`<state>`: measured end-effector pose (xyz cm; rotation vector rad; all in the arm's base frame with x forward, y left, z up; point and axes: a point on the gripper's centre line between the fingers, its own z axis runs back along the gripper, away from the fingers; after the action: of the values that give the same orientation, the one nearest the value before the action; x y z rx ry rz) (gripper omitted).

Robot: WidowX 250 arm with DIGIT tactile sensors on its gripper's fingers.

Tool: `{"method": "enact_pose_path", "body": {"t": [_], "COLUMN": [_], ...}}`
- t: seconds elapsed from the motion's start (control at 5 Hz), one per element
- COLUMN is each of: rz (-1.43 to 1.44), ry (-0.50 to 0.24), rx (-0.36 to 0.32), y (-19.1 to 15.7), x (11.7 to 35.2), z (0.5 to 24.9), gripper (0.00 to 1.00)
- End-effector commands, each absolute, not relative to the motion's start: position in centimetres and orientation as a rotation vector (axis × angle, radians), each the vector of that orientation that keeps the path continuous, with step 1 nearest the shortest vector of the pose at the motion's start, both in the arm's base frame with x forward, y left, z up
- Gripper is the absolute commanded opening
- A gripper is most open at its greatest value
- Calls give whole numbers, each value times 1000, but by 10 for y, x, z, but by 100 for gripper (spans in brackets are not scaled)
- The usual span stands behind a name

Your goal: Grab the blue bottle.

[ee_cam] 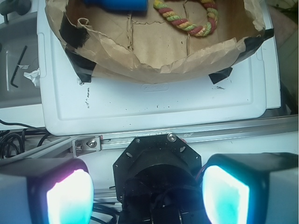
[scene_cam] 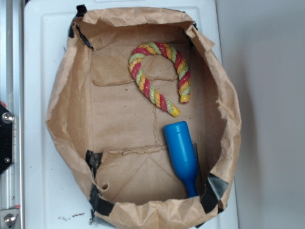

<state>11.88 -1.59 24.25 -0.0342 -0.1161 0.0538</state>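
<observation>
Blue bottle (scene_cam: 182,153) lies flat on floor of paper bag tray (scene_cam: 62,119), near right wall, base toward rope toy (scene_cam: 159,76), neck toward taped front corner; long axis roughly front-to-back. Wrist view: gripper (ee_cam: 147,193) spread wide, empty, outside tray; bottle (ee_cam: 117,4) far ahead, upper left

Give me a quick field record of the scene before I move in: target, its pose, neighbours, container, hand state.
target: blue bottle
pose: lying on its side, narrow neck toward the bag's taped corner
container: brown paper bag, open, standing on a white tray
neighbour: rope toy, curved, lying beside the bottle's wide end; contact unclear
hand: open, holding nothing, outside the bag, away from the bottle
obstruction: nothing lies on the bottle
</observation>
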Motion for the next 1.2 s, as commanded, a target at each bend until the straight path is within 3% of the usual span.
{"method": "enact_pose_path", "body": {"t": [0.0,0.2,0.4,0.6,0.8,1.0], "rz": [54,-41,-158,-413,-545,-640], "ry": [-116,-207,-230,-324,-339,-341], "rx": [-34,-24,-43,2,86,103], "y": [-16,-15,-10,-15,-12,-6], "x": [119,169,219,265,292,295], "z": [243,235,234,219,190,164], "gripper": [100,100,100,100,100,100]}}
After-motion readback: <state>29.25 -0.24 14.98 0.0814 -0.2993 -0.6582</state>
